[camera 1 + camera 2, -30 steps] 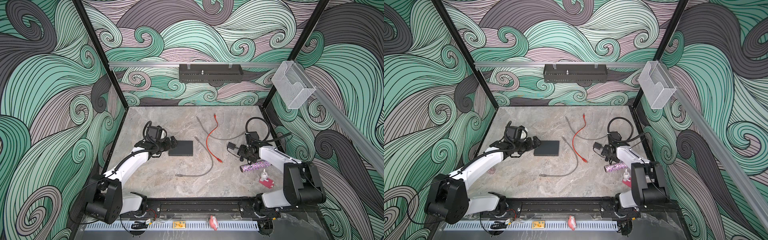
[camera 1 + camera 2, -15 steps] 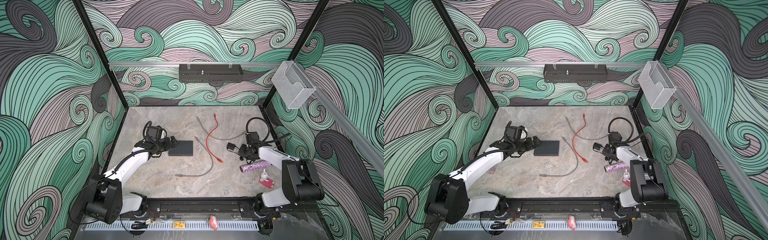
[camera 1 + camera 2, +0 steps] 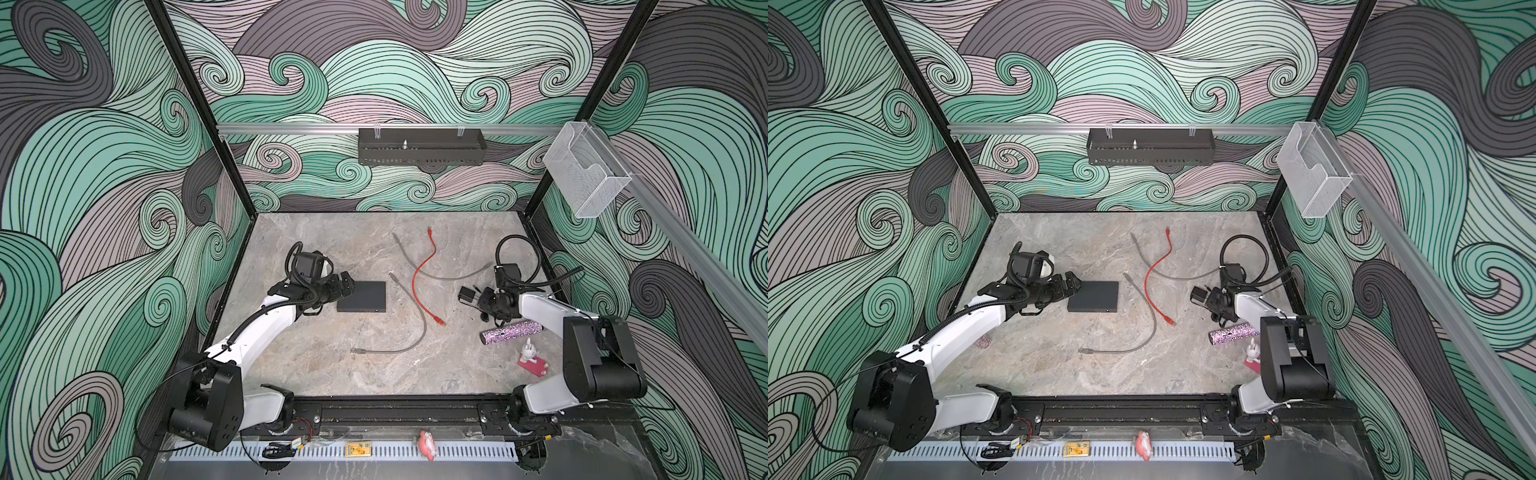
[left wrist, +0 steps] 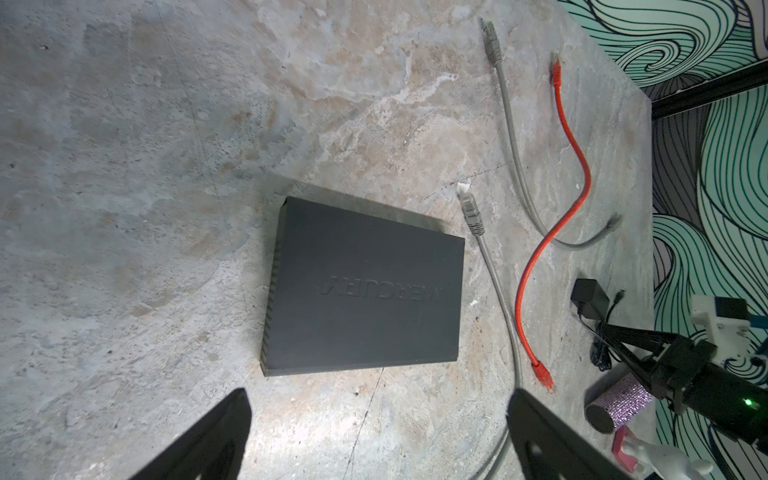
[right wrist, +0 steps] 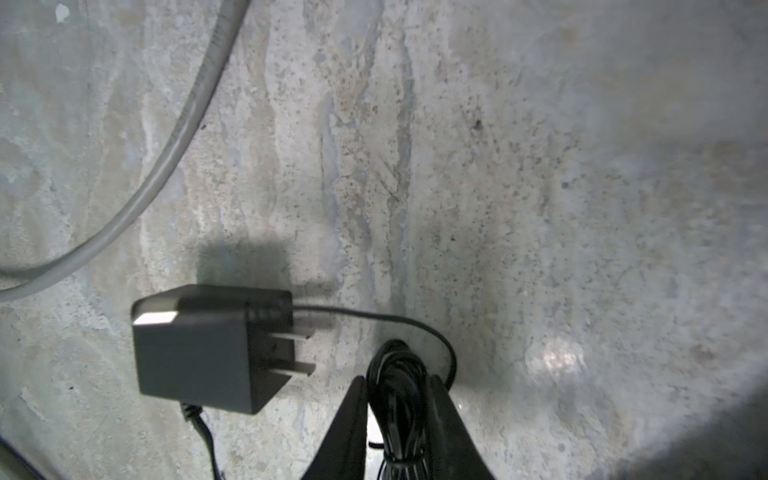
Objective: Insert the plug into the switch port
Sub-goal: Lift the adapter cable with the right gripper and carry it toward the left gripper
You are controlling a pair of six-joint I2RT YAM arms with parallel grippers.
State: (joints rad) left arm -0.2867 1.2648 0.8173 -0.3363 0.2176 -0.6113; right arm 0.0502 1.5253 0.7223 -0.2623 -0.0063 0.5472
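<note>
across both top views: switch [image 3: 361,296] flat, left of centre, left gripper [image 3: 348,286] just beside its edge; loose cables [image 3: 419,328] between arms, in the way. by left wrist: spread wide, empty; brace the switch. by right wrist: right gripper [image 5: 397,395] narrow, pinching cord [image 5: 399,361] beside adapter [image 5: 199,345]; plug probably hidden; regrip nearer it, lift over cables.

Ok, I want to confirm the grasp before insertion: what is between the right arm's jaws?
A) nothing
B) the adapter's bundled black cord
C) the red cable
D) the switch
B: in the right wrist view the right gripper has its jaws pinched on the bundled black cord, while the adapter cube lies outside them.
</note>
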